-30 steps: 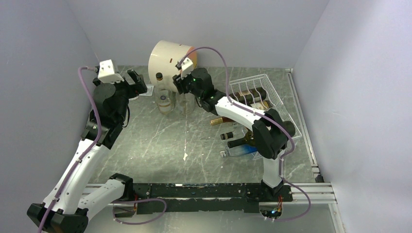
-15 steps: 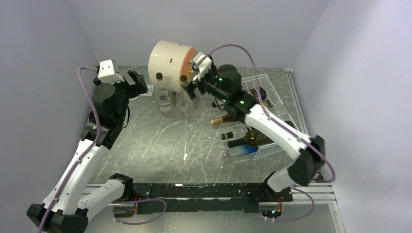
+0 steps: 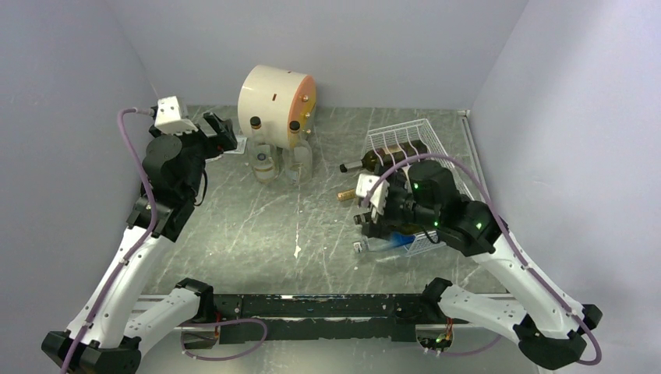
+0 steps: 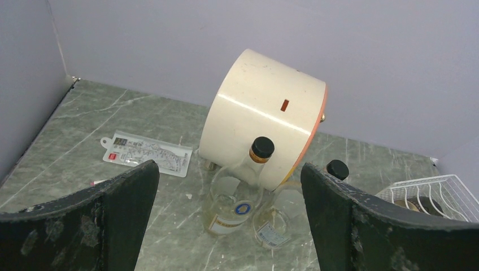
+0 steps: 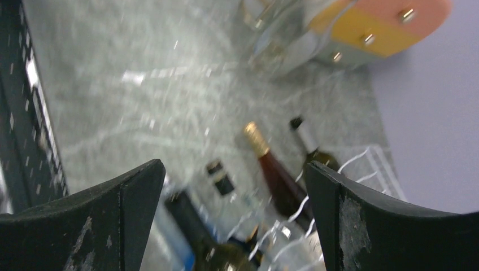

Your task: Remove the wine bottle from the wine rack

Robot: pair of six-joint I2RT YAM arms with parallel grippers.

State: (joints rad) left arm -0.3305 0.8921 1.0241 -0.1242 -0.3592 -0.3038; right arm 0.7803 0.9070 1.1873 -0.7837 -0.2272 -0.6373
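My right claw [image 5: 231, 169] hangs wide open and empty over the bottle necks that stick out of the white wire wine rack [image 3: 421, 125], right of centre in the top view. The rack sits on the marble surface [image 3: 257, 226]. A gold-capped wine bottle [image 5: 270, 164] lies in it, at the lower middle of my wrist view. I judge this to be the approach. Next I must descend, set my jaws across one neck, and close. My left claw [image 4: 229, 166] is open too, idle at the upper left of the top view.
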